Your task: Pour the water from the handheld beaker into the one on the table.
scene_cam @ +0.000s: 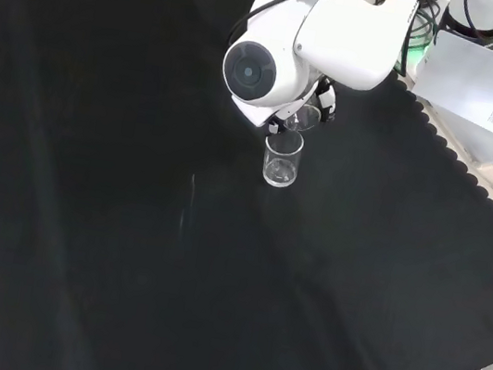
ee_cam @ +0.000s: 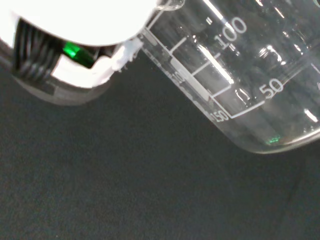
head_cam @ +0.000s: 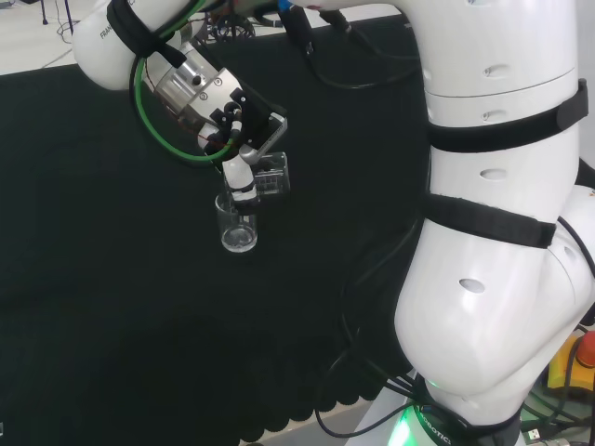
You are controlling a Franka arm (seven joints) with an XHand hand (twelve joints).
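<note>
- your hand point(head_cam: 244, 177) has its fingers curled round the tilted handheld beaker point(head_cam: 271, 175).
- its lip hangs just above the upright table beaker point(head_cam: 238, 223) on your black cloth point(head_cam: 112, 279).

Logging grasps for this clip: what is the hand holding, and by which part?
The hand holds a clear beaker by its side wall, tilted above the beaker on the cloth.
</note>
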